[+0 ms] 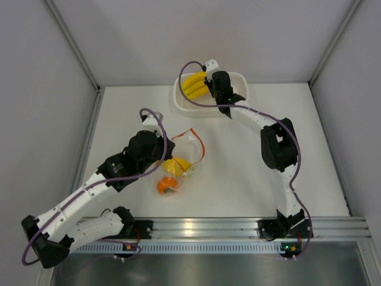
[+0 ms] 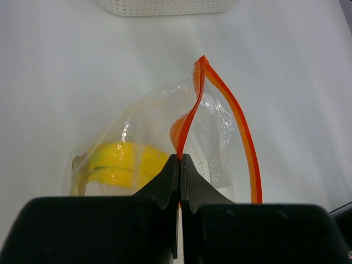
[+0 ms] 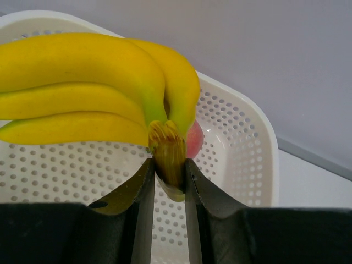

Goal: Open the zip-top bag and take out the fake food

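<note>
The clear zip-top bag [image 1: 186,152] lies mid-table with its orange-red zip strip [image 2: 242,137] spread open. My left gripper [image 2: 180,159] is shut on one side of the strip. A yellow banana bunch [image 2: 124,165] is inside the bag. A small orange fruit [image 1: 168,186] lies inside the bag, at its near end. My right gripper [image 3: 168,170] is shut on the stem of a second banana bunch [image 3: 82,82] and holds it over the white basket [image 3: 242,148]. A pink peach [image 3: 193,140] lies in the basket behind it.
The white perforated basket [image 1: 244,80] stands at the back of the table against the rear wall. Side walls enclose the table left and right. An aluminium rail [image 1: 238,226] runs along the near edge.
</note>
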